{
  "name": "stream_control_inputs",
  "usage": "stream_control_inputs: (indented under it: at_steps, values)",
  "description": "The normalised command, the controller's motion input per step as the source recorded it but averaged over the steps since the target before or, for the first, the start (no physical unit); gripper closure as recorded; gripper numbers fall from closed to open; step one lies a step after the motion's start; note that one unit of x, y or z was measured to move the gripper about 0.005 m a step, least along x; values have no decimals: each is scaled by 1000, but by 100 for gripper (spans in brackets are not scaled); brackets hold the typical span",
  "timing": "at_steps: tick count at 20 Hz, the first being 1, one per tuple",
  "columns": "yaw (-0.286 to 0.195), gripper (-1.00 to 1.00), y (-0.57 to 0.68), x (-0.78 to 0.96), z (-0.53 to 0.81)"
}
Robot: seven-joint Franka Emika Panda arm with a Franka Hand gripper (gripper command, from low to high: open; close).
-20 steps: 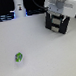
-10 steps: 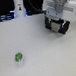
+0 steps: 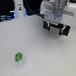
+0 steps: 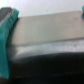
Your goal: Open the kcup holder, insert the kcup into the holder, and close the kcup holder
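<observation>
White robot arm base at the back

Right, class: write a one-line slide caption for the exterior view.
End effector poised at the kcup holder in the upper right, while the green kcup sits alone on the white table.

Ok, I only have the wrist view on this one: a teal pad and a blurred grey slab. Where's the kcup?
Observer: The kcup lies on the white table, toward the exterior view's left and nearer that camera.
Operator: So the hand isn't holding it?
Observer: No. The hand is over at the exterior view's right, farther back, well apart from the kcup.
Operator: Anything else out there?
Observer: A tall white robot arm base stands upright at the back, on the exterior view's left.
</observation>
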Motion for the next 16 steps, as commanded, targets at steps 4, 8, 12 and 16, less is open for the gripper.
stream_control_inputs:
  at_steps: [4,8,12,16]
  values:
    - [-56,100,-406,881,204]
    - [-58,100,-410,860,212]
    - [-88,-100,-135,481,192]
    - [-121,-100,-230,316,297]
